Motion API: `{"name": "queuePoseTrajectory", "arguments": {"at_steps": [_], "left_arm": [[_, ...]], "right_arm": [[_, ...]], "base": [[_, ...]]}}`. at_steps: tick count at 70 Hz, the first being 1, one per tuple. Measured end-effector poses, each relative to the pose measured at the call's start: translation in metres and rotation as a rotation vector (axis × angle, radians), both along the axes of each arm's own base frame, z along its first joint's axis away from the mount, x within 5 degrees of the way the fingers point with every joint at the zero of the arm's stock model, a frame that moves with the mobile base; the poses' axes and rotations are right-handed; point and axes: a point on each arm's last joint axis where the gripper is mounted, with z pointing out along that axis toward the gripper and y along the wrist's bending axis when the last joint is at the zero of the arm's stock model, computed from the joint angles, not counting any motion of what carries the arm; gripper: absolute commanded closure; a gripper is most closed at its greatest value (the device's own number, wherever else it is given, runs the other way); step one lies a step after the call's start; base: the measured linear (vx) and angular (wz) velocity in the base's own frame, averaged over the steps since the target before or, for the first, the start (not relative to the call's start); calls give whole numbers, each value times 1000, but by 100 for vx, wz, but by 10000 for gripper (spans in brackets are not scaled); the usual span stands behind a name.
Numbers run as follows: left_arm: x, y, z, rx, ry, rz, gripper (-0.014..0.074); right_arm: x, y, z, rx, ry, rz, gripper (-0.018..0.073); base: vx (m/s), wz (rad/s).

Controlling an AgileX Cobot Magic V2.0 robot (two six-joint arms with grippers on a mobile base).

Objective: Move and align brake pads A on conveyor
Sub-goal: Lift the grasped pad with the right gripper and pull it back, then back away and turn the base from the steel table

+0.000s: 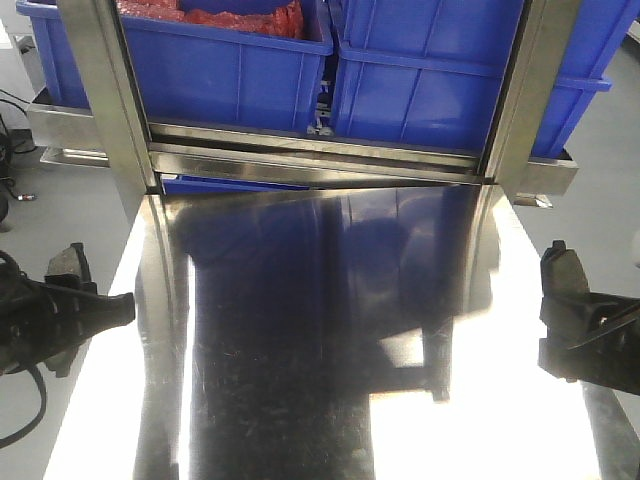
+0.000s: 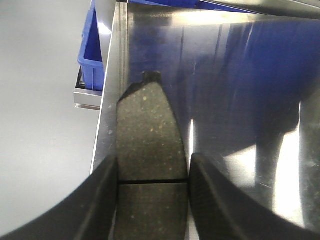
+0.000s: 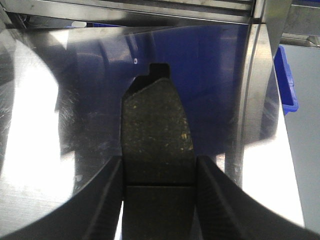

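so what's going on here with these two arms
The left end effector is shut on a dull grey oblong brake pad, and the right end effector is shut on a second grey brake pad. Both are held above the shiny stainless steel table, with blue plastic bins behind it. The conveyor is not in view.

No text, label, brand, number or sign can be read anywhere in any of the three views.
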Motion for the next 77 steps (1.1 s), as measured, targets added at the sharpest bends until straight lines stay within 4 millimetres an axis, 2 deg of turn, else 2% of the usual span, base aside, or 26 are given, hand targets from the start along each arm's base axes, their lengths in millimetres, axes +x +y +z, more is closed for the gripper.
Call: {"name": "queuePoseTrajectory", "arguments": {"at_steps": [51, 77], "left_arm": [[0, 0, 0, -1, -1, -1, 380], [0, 0, 0, -1, -1, -1, 380]], "right_arm": [[0, 0, 0, 0, 0, 0, 524], [0, 0, 0, 0, 1, 0, 524]], "base": [[-11, 1], [-5, 27]]}}
